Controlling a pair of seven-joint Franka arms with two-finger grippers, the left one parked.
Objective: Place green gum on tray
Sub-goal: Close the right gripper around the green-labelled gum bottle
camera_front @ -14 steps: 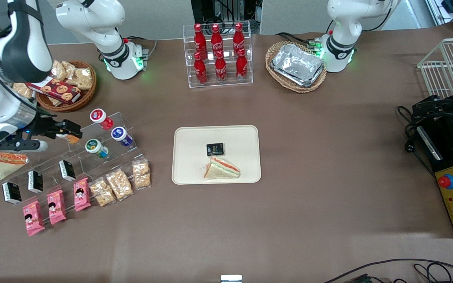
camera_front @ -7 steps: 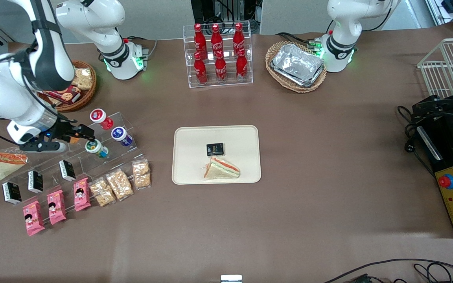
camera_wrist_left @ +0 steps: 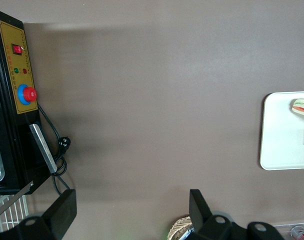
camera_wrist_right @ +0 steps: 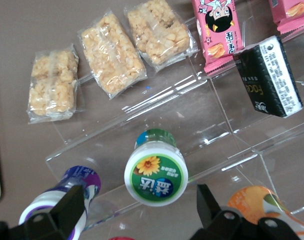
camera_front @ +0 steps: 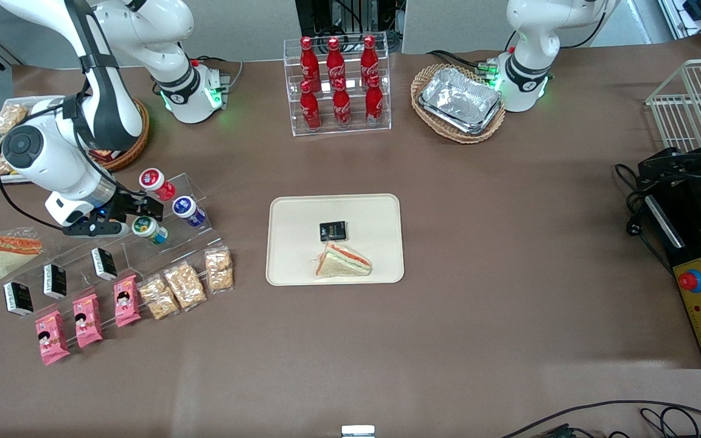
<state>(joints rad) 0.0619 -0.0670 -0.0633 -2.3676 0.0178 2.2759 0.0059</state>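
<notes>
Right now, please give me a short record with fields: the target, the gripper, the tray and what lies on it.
target: small green-lidded gum bottle, on the clear acrylic stepped stand, not yet gripped
neighbour: purple-blue-lidded bottle, beside it on the stand
gripper: right arm's gripper, open, fingers either side of the green lid
tray: flat cream rectangular tray, toward the table's middle
on tray: triangular sandwich, small black packet

Green gum (camera_wrist_right: 156,173): white-rimmed green lid with yellow flower, teal body. Tray (camera_front: 381,210): plain cream-beige. Black gripper (camera_wrist_right: 137,212) above the gum, fingers spread. Neighbouring bottle (camera_wrist_right: 67,192): purple body. Snack packets (camera_wrist_right: 218,27): pink, cartoon face.
</notes>
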